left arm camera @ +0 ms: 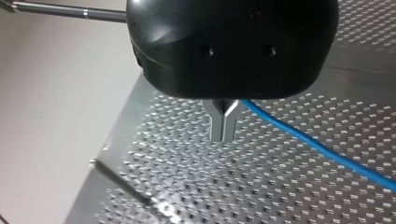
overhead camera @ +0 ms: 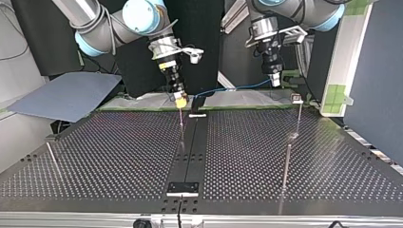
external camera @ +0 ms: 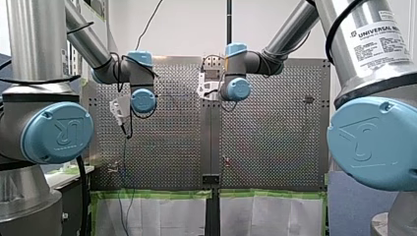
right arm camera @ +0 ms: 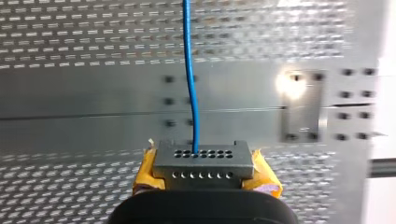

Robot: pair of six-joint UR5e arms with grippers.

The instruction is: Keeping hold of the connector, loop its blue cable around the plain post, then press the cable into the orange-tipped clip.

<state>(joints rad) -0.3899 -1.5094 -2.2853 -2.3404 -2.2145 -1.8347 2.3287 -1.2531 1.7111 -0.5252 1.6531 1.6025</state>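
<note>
— What is the surface like?
— A perforated metal worktop (overhead camera: pixel 119 156) with green tape (external camera: pixel 157 194) along one edge. A grey sheet (overhead camera: pixel 66 95) lies beyond it at the top view's left.
— And the connector (right arm camera: pixel 201 161)?
— Over the worktop's edge nearest the arms, clamped between my right hand's (overhead camera: pixel 180 100) yellow pads (right arm camera: pixel 264 179). Its blue cable (overhead camera: pixel 237 88) runs across to my left hand (left arm camera: pixel 223 133), whose metal fingers (left arm camera: pixel 217 123) are closed on it.
</note>
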